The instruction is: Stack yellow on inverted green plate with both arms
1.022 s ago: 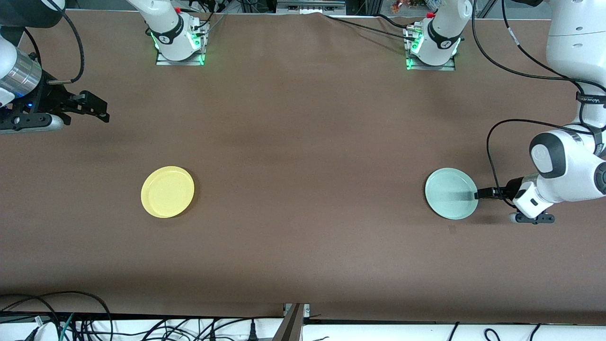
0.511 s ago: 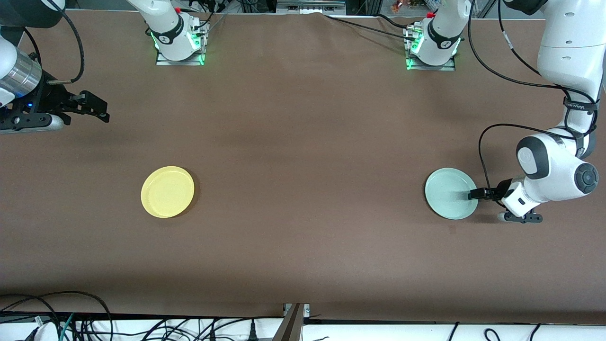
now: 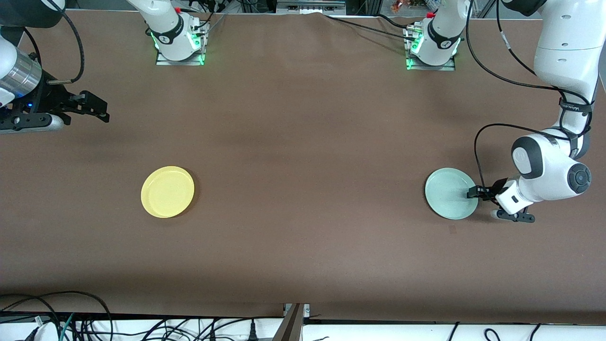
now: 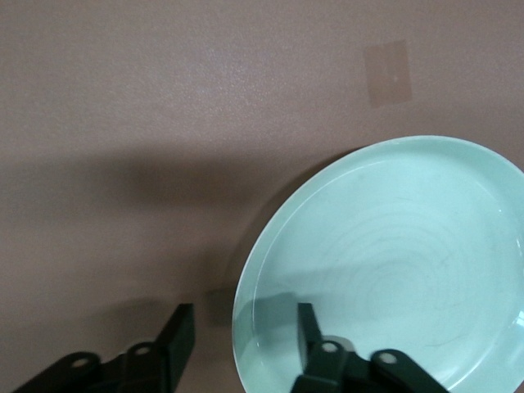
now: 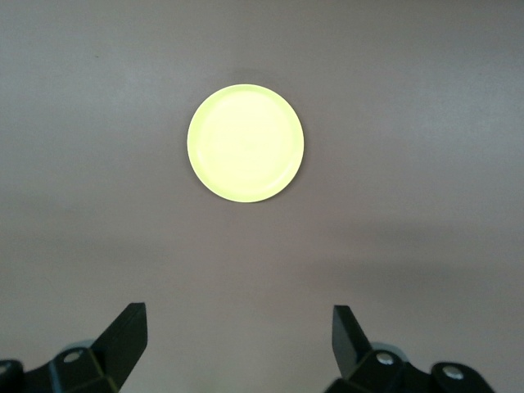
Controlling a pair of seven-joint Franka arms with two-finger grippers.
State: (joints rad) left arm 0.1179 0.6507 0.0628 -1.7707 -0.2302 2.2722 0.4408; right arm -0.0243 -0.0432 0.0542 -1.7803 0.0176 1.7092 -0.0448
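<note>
The small round pale mint-green plate (image 3: 450,193) (image 4: 385,266) lies right side up on the brown counter (image 3: 303,142) toward the left arm's end, and the left gripper (image 3: 475,192) (image 4: 241,348) sits low at its rim with jaws open, one finger (image 4: 307,332) inside the plate and the other (image 4: 176,344) outside on the counter. The small round bright yellow plate (image 3: 167,191) (image 5: 246,142) rests upright, well apart toward the right arm's end. The right gripper (image 3: 97,108) (image 5: 237,336) waits in the air over the counter's edge, jaws spread wide and empty.
</note>
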